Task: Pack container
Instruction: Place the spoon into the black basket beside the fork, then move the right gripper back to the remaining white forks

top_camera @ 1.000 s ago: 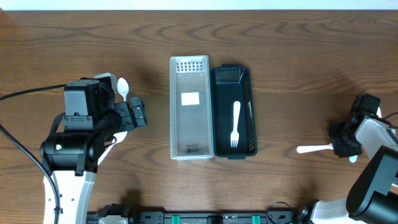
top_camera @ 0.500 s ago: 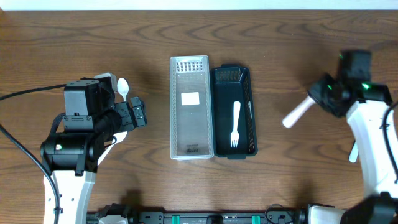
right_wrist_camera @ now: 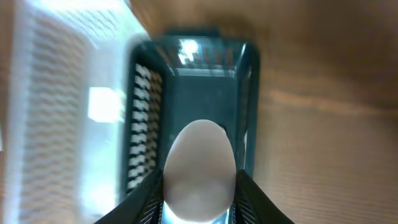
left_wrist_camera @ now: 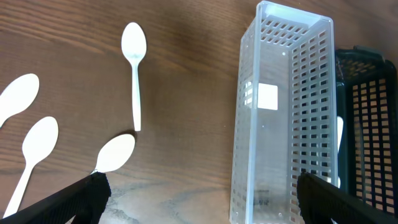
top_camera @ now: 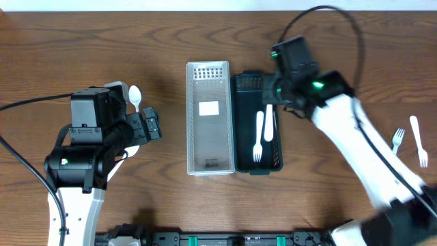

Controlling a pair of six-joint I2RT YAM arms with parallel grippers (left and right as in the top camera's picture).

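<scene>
A clear perforated bin [top_camera: 208, 116] and a black mesh bin [top_camera: 256, 85] stand side by side at mid-table. A white fork [top_camera: 258, 137] lies in the black bin. My right gripper [top_camera: 274, 102] is over the black bin, shut on a white utensil [top_camera: 270, 126]. In the right wrist view, the utensil's rounded end [right_wrist_camera: 199, 162] sits between the fingers [right_wrist_camera: 199, 193] above the black bin [right_wrist_camera: 186, 81]. My left gripper [top_camera: 147, 125] is open and empty left of the clear bin. In the left wrist view its fingers [left_wrist_camera: 199, 199] frame the clear bin [left_wrist_camera: 283, 124] and several white spoons [left_wrist_camera: 134, 46].
One spoon [top_camera: 135, 96] shows beside the left arm. Two white forks [top_camera: 398, 140] [top_camera: 418, 140] lie on the wood at the far right. The black bin's edge [left_wrist_camera: 367, 124] shows at the right of the left wrist view.
My right arm swung from the far right edge leftward to above the black bin, carrying the white utensil. The left arm has not moved.
</scene>
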